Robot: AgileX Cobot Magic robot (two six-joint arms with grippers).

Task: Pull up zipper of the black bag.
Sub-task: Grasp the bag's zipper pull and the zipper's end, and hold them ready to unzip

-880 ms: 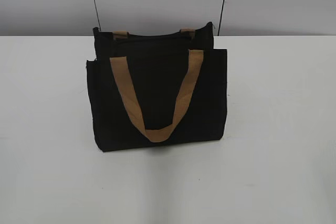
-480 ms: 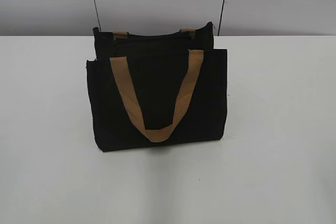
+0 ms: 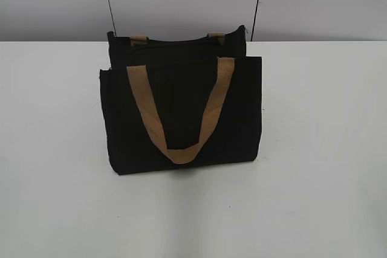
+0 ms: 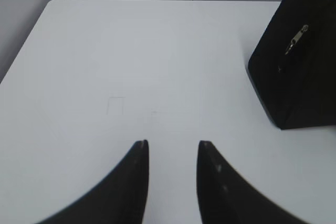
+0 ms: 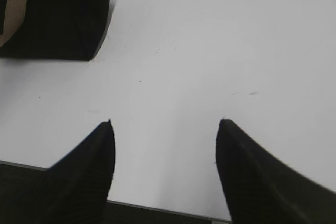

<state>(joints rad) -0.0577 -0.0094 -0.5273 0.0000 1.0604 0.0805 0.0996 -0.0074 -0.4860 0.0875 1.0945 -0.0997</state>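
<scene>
The black bag (image 3: 181, 113) stands upright mid-counter (image 3: 326, 149), its silvery zipper (image 4: 296, 39) pull on the end wall ahead-right of the spread, empty left pincer (image 4: 172, 148), seemingly the better placed, while the wider-spread right pincer (image 5: 165, 124) is well apart; contents unseen.

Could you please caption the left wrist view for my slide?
Open left gripper above white table; black bag at right.

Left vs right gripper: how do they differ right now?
The left gripper has a narrow gap between its fingers; the right gripper is spread wider. The left sees the black bag at its upper right, the right at its upper left. Both are empty over the table.
</scene>
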